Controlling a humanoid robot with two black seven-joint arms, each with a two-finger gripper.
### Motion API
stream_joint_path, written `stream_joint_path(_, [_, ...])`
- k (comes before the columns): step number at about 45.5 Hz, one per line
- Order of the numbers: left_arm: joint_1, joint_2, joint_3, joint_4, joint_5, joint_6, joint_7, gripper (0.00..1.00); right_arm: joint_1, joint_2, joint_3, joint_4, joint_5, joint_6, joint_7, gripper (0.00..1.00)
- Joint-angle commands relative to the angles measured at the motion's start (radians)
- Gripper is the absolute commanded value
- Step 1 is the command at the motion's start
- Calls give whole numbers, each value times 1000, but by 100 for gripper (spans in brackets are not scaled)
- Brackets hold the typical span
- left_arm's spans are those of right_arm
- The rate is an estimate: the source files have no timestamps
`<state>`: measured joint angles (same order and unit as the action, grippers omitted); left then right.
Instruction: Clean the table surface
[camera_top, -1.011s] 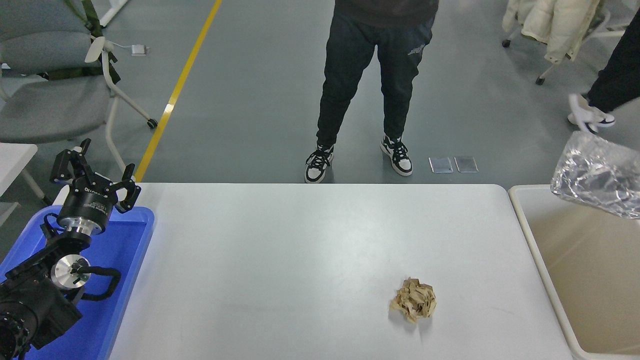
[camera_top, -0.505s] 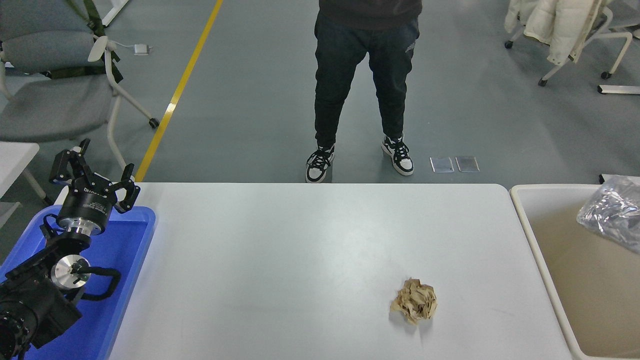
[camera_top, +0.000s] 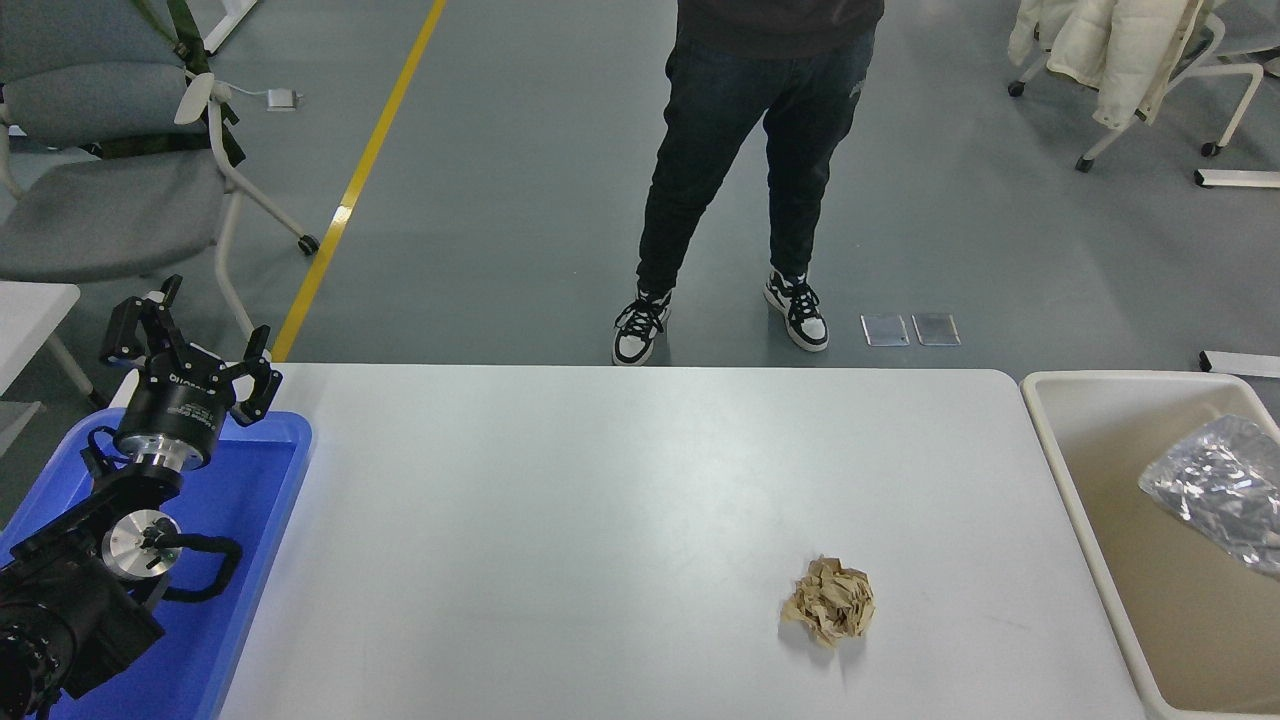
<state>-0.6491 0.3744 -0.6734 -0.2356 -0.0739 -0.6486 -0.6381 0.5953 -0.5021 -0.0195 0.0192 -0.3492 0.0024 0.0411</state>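
Note:
The white table surface (camera_top: 600, 500) fills the middle of the head view. On its near right part lies a crumpled brown paper ball (camera_top: 829, 600). My left gripper (camera_top: 190, 345) is parked at the far left above the blue tray (camera_top: 255, 500), fingers spread open and holding nothing. The right arm and its gripper are out of view.
A beige bin (camera_top: 1075, 470) stands at the table's right edge with a crumpled clear plastic bag (camera_top: 1212, 488) held over it. A person (camera_top: 760, 150) stands just beyond the far edge. Grey chairs (camera_top: 110, 190) stand at the back left.
The crumpled plastic bag was lowered from above the bin's far right toward the bin, still held by my right gripper. The person at the far side shifted stance. My left arm and the paper ball stayed put.

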Motion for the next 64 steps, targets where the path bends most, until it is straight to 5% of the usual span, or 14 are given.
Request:
stream_joint_path(1, [0,0,0,1,0,0,0,100,-6,62,4,-42,42,-32,-30,0])
stream_joint_path(16, [-1,0,0,-1,0,0,0,100,1,60,4,-42,42,-38,-32,0])
stream_joint_path(17, [-1,0,0,1,0,0,0,100,1,59,4,-42,42,-42,-32,8])
stream_joint_path(20, [-1,0,0,-1,0,0,0,100,1,54,4,-42,42,-52,-32,66])
stream_joint_path(24, [0,0,0,-1,0,0,0,100,3,50,4,-42,42,-50,-32,100])
stream_joint_path(43, [-1,0,0,-1,-1,0,0,100,44,33,38,-44,59,-71,-23,100])
stream_joint_path(56, [-1,0,0,-1,0,0,0,100,106,-9,406,-28,280,-64,-21,100])
stream_joint_path(64, [0,0,0,1,0,0,0,100,77,-107,663,209,279,-55,-20,100])
